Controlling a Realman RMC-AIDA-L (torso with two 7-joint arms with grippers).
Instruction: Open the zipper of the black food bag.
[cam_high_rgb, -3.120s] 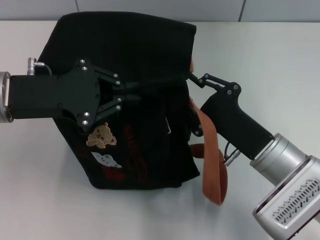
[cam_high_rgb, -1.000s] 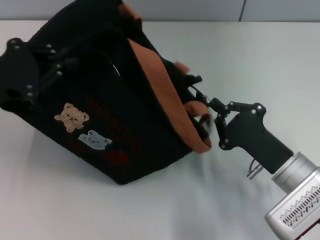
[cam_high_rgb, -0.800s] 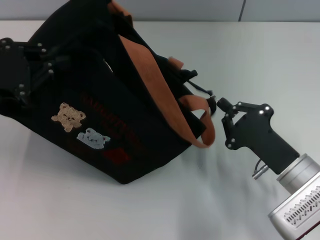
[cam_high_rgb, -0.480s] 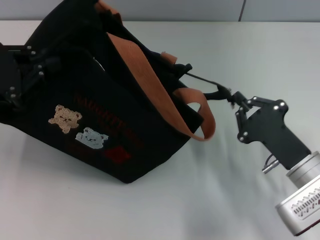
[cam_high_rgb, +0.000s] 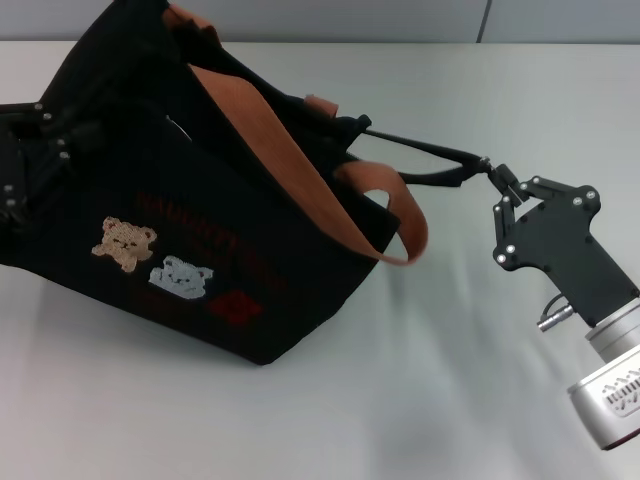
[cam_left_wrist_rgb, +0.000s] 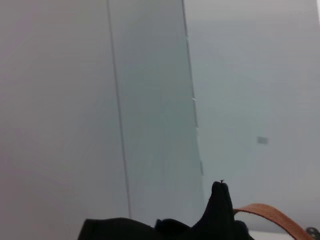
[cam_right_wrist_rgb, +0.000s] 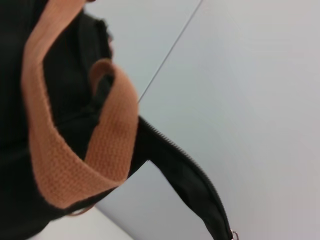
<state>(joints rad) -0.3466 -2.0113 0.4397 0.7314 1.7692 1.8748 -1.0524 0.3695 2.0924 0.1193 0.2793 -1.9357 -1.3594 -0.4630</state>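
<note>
You see the black food bag (cam_high_rgb: 200, 220) in matt woven cloth, its brown-orange strap handles (cam_high_rgb: 290, 150) a coarser ribbed webbing. On its front, the bear patch (cam_high_rgb: 124, 243) looks fuzzy and embroidered. The zipper (cam_right_wrist_rgb: 190, 175) tape is dull black fabric. The right gripper (cam_high_rgb: 497, 181) is matt black plastic with small shiny screws; the tabletop (cam_high_rgb: 400, 400) under the bag is smooth, pale and faintly sheened.

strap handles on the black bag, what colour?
Brown-orange. The strap handles on the black food bag show best in the right wrist view.

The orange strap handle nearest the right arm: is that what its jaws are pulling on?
No: the right gripper pinches the end of the black zipper strip stretched out from the black food bag, while the orange strap handle hangs loose.
</note>
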